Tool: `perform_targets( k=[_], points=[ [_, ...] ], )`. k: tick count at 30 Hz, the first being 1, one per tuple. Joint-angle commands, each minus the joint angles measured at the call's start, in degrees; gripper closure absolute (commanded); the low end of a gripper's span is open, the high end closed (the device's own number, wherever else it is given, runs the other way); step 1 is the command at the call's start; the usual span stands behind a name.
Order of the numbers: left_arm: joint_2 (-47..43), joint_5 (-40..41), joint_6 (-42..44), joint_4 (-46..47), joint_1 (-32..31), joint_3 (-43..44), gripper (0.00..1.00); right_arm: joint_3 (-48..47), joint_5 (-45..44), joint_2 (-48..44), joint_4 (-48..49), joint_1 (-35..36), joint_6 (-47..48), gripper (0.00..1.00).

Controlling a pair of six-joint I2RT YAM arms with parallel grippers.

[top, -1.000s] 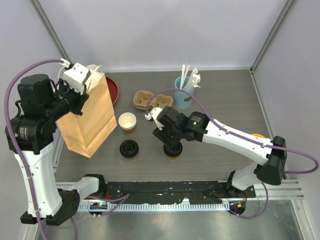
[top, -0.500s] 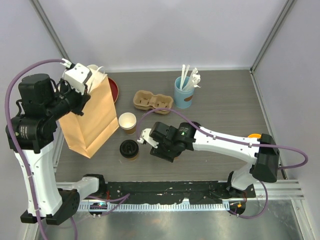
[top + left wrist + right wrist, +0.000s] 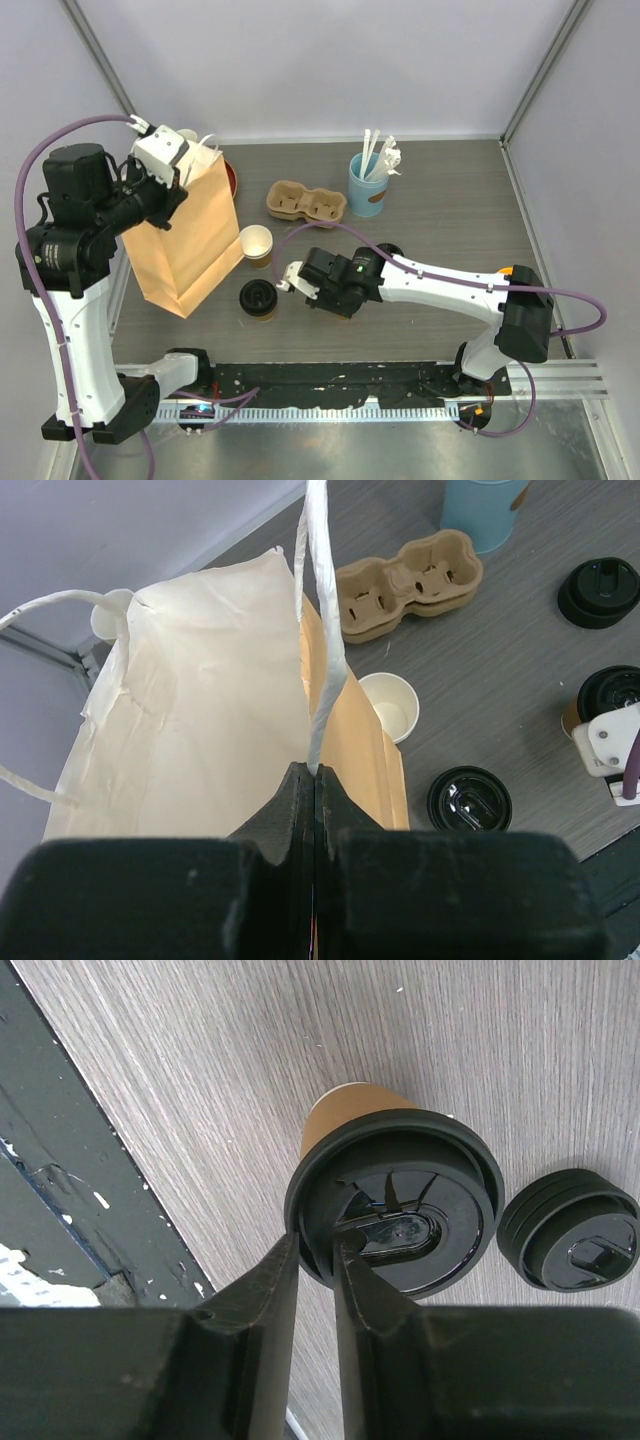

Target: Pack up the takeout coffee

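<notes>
A takeout coffee cup (image 3: 395,1200), tan with a black sip lid, stands near the table's front edge. My right gripper (image 3: 318,1243) is closing on its lid rim, one finger outside and one on the lid top. In the top view my right arm (image 3: 340,285) hides it; the left wrist view shows this cup (image 3: 612,692). A second lidded takeout coffee cup (image 3: 258,298) stands free to the left, beside the brown paper bag (image 3: 185,240). My left gripper (image 3: 315,770) is shut on the bag's white handle (image 3: 322,630) and holds the bag (image 3: 200,700) open and upright.
A lidless tan cup (image 3: 256,243) stands next to the bag. Behind it lie a cardboard cup carrier (image 3: 305,200), a blue cup of utensils (image 3: 368,185) and a red plate (image 3: 226,178). A stack of bare black lids (image 3: 570,1243) sits just beyond the cup at my right gripper.
My right arm dropped low and swung left, and its jaws narrowed onto the lid rim. The left arm shifted the bag slightly right.
</notes>
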State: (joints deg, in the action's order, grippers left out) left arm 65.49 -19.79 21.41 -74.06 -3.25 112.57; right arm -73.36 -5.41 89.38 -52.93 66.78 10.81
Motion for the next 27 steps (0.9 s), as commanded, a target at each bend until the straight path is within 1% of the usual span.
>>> perform_targets(
  k=[1,7,10,11,12,15,21,23,27],
  points=[
    [-0.28,-2.09,0.12,0.94,0.26,0.1,1.0,-0.03,-0.22,-1.23,0.37,-0.87,0.0,0.77],
    [-0.37,-9.2,0.21,-0.03,0.26,0.28,1.0,0.32,0.49,-2.11,0.54,-3.06,-0.09,0.82],
    [-0.54,-13.42,-1.02,-0.2,0.26,0.01,1.0,0.41,0.84,-2.55,0.63,-4.38,-0.44,0.83],
    [-0.8,-15.26,-1.11,-0.38,0.26,-0.25,1.0,0.33,0.84,-2.64,0.63,-4.73,-0.61,0.83],
    [-0.89,-18.84,-1.11,-0.64,0.26,-0.25,1.0,0.33,0.93,-2.64,0.72,-5.26,-0.7,0.84],
    [-1.25,-23.61,-1.11,-0.91,0.26,0.45,1.0,0.41,1.36,-2.81,0.63,-7.37,-1.23,0.87],
    [-1.25,-22.05,-0.49,-0.47,0.26,1.07,1.0,0.68,4.35,-3.69,1.86,-12.37,-2.63,0.89],
    [-1.42,-21.26,-0.14,-0.38,0.26,0.63,1.0,0.68,6.71,-3.34,2.04,-14.74,-2.99,0.89],
    [-1.77,-20.64,0.04,-0.47,0.26,0.63,1.0,0.24,8.31,-2.02,2.21,-18.09,-3.25,0.9]
  ],
)
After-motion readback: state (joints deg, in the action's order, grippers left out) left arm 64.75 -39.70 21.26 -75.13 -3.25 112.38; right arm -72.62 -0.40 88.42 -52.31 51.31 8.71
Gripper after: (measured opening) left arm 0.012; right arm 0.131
